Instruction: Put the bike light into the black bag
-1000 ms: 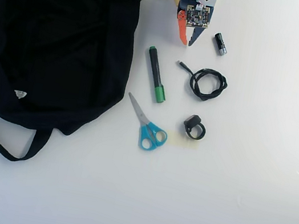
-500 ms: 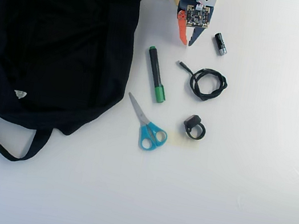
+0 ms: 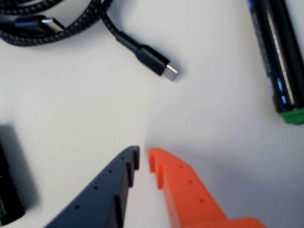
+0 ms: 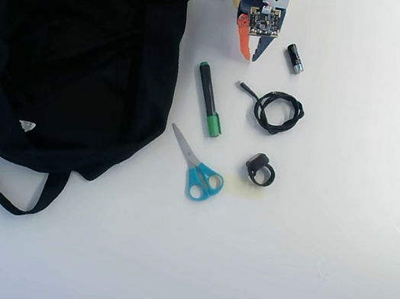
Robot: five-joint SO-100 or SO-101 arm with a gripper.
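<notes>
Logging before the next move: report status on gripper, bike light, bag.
Gripper nearly shut, empty, at table's top edge. Bike light untouched, right of scissors. Black bag far left. Cable lies between gripper and light.

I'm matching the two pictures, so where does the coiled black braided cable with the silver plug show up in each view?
Wrist view: the coiled black braided cable lies at the top left, its plug pointing right.
Overhead view: the cable lies right of centre, below the gripper.
Shared landmark: the black marker with the green cap.
</notes>
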